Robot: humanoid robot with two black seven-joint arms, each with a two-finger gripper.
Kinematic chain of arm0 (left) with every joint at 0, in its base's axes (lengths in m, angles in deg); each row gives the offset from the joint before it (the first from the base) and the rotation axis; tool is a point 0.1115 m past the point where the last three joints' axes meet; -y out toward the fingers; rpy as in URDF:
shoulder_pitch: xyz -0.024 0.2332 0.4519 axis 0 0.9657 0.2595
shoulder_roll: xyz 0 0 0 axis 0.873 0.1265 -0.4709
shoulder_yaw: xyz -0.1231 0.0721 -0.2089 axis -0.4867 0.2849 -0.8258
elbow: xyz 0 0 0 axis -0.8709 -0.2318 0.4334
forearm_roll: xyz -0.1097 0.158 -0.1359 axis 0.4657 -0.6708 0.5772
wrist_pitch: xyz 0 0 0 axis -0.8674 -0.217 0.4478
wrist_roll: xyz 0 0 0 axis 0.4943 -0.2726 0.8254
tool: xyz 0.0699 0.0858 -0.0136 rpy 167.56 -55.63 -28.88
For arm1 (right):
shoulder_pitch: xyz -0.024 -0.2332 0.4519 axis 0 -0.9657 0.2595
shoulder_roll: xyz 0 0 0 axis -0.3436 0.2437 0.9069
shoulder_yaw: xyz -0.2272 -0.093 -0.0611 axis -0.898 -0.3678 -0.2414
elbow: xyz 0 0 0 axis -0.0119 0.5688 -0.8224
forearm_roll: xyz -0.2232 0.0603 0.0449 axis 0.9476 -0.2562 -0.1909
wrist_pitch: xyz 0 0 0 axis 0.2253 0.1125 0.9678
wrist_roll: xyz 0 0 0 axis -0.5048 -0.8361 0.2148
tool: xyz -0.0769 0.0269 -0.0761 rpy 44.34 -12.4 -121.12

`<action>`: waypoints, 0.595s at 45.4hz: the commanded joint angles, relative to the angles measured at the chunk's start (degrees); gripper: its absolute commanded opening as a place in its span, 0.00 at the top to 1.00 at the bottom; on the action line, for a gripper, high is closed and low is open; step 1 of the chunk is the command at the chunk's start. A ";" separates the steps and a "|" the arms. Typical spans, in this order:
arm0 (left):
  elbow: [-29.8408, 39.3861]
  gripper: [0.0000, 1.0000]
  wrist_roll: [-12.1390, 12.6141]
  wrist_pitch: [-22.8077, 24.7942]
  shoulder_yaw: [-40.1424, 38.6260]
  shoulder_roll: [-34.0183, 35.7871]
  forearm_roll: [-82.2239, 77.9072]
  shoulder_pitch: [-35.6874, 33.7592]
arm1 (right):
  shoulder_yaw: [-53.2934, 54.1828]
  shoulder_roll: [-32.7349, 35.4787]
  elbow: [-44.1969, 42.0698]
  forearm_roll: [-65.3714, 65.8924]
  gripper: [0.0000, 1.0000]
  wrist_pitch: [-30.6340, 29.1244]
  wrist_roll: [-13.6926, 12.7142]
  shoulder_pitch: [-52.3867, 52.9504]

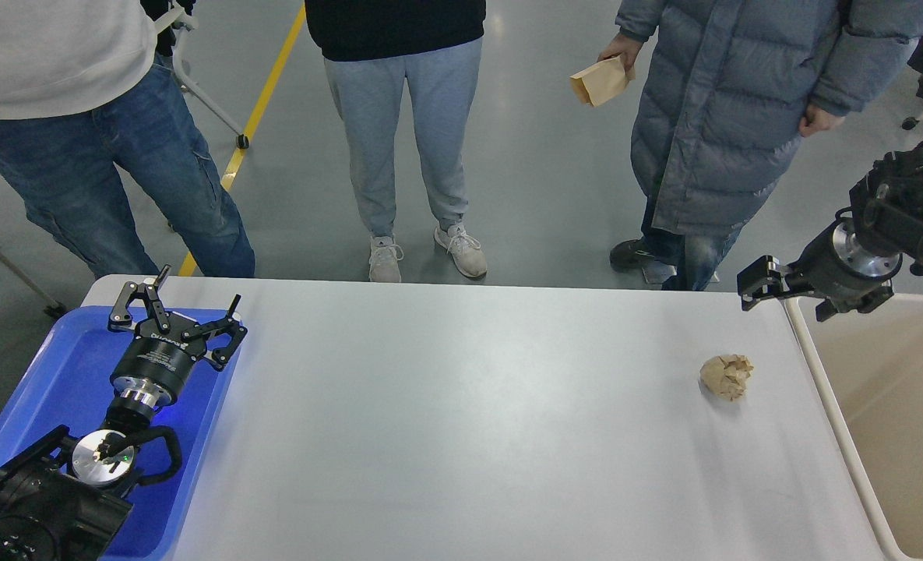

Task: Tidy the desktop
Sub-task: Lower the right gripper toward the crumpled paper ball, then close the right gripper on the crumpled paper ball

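Observation:
The desktop [461, 405] is a wide pale grey-white tabletop with rounded corners. A crumpled brown paper ball [727, 376] lies on it near the right end. My left gripper [196, 290] is open and empty, hovering over the far end of the blue tray [56, 389] at the desktop's left end. My right gripper [765, 282] hangs over the desktop's far right corner, up and to the right of the paper ball and apart from it. It is dark and seen side-on, but its jaws stand open.
A beige rectangular bin [897, 405] stands against the desktop's right edge. Three people stand on the grey floor beyond the far edge; the one at the right holds a brown paper bag [601, 82]. A yellow floor line [262, 101] runs at the back left.

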 commanded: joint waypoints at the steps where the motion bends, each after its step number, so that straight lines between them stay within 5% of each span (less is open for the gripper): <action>1: 0.00 0.00 0.01 0.00 0.00 -0.01 0.00 0.00 | 1.89 -2.25 -1.87 0.06 0.00 4.14 -0.05 -6.10; 27: 0.00 0.00 0.01 0.00 0.00 -0.01 0.00 0.00 | 2.86 -5.06 -5.82 -0.37 0.00 12.32 -0.05 -15.25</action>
